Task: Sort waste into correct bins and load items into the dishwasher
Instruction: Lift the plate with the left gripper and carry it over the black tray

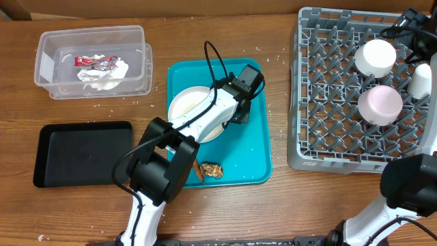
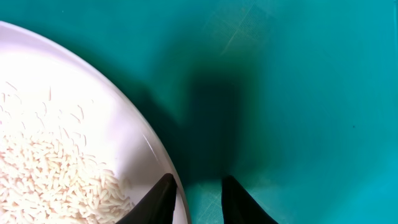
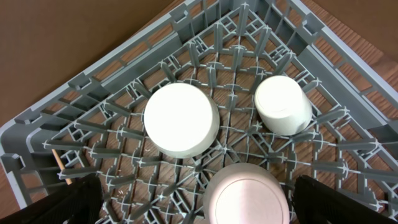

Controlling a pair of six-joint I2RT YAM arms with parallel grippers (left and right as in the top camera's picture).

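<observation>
The round white plate (image 1: 186, 104) with white rice grains (image 2: 56, 174) lies on the teal tray (image 1: 252, 160). My left gripper (image 1: 239, 113) is closing at the plate's right rim (image 2: 155, 146), one finger over the plate and one over the tray (image 2: 311, 93). The orange-brown stick (image 1: 199, 171) and the brown lump (image 1: 212, 169) lie at the tray's front. The clear tub (image 1: 48, 65) holds the red-and-silver wrapper (image 1: 93, 62) and a napkin (image 1: 109, 74). The grey rack (image 1: 321, 96) holds the upturned white bowl (image 3: 180, 118), pink bowl (image 3: 249, 196) and white cup (image 3: 283, 104). My right gripper (image 3: 199, 196) hangs open above them.
The flat black tray (image 1: 82, 152) lies at the front left with nothing in it. A thin wooden stick (image 3: 59, 163) pokes through the rack's lattice near a corner. A few rice grains are scattered on the wooden table (image 1: 273, 58) near the teal tray.
</observation>
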